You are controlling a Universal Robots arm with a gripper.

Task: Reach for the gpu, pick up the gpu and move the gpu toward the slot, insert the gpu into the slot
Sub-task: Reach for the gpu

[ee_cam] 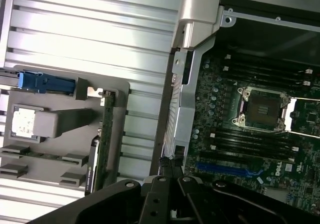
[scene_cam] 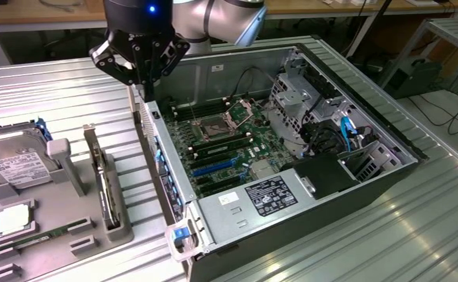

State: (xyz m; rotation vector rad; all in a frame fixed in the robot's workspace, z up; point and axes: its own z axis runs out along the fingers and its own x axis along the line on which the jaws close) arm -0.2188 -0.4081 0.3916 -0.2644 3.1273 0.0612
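The gpu (scene_cam: 106, 188) is a thin dark card standing on its long edge in a groove of the grey holder (scene_cam: 70, 176), just beside the open computer case (scene_cam: 237, 64). Its silver-grey bracket (bent over at the tip) rises at one end. The slot (scene_cam: 215, 167), a long narrow blue strip, lies bare on the green motherboard (scene_cam: 256, 132), apart from the card.

A boxy silver hard drive with white label (scene_cam: 13, 163) runs off the exterior view's left edge, its print unreadable. A thin dark circuit card (scene_cam: 104, 182) stands edge-on, its lower edge sunk in a grey plastic holder (scene_cam: 119, 234).
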